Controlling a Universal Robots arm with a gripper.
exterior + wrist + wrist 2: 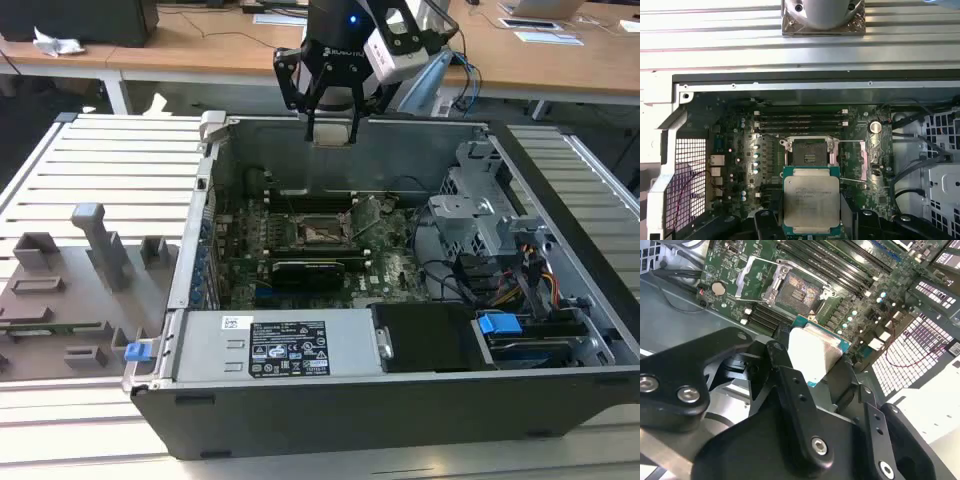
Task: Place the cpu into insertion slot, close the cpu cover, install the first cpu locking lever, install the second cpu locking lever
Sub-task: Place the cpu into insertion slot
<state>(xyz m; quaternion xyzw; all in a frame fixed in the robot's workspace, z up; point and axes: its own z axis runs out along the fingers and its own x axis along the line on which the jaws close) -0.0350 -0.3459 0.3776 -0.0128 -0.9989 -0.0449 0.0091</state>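
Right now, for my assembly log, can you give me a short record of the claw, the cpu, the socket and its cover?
claw: shut on the cpu, raised above the open computer case
cpu: held between the fingers, metal top showing in the first wrist view, not yet in the slot
insertion slot: empty, on the green board
cpu cover: swung open, beside the slot
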